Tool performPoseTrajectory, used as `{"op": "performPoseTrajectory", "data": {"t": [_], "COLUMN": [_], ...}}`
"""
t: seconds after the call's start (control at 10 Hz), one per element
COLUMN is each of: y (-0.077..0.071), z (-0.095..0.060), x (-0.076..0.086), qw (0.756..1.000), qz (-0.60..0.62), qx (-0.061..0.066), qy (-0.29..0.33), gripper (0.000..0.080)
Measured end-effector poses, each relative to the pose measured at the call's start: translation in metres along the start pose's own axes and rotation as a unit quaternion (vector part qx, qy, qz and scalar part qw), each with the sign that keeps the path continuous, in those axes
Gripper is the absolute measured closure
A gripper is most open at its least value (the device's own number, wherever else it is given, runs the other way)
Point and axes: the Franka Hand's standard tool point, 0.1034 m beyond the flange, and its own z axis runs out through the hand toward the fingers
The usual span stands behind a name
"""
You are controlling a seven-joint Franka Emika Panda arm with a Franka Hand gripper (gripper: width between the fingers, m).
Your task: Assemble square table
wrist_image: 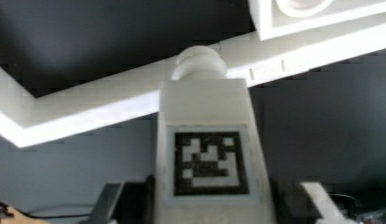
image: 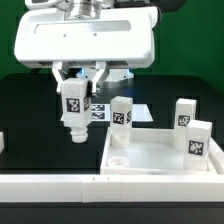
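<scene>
gripper [image: 75, 88] clamped on a tagged white leg [image: 74, 112], holding it upright above the black table, just off the exterior view's left of the square slab [image: 150, 155]. three other legs [image: 122, 112] stand on that slab.

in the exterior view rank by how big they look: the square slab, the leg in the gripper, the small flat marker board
1. square slab, clearly largest.
2. held leg, clamped in the gripper; it sits nearer the camera than the board, which may inflate it.
3. marker board, smallest, though partly hidden behind the leg.
</scene>
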Motion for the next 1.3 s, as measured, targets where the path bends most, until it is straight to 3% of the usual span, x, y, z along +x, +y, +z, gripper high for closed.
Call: {"op": "performPoseTrajectory", "data": {"t": [0.1, 0.2, 0.6, 1.0, 1.3], "y": [-0.022, -0.028, -0.028, -0.036, -0.030], "z": [0.002, 0.006, 0.011, 0.023, 0.027], "x": [-0.016, -0.023, -0.024, -0.008, -0.018], "qw": [1.000, 1.000, 1.000, 0.999, 0.999], "qz": [0.004, -0.004, -0.015, -0.037, -0.032], "qx": [0.006, 0.005, 0.002, 0.002, -0.002], "qy": [-0.003, 0.000, 0.002, 0.008, 0.000], "gripper": [0.0515, 0.0515, 0.0515, 0.0515, 0.0515]}}
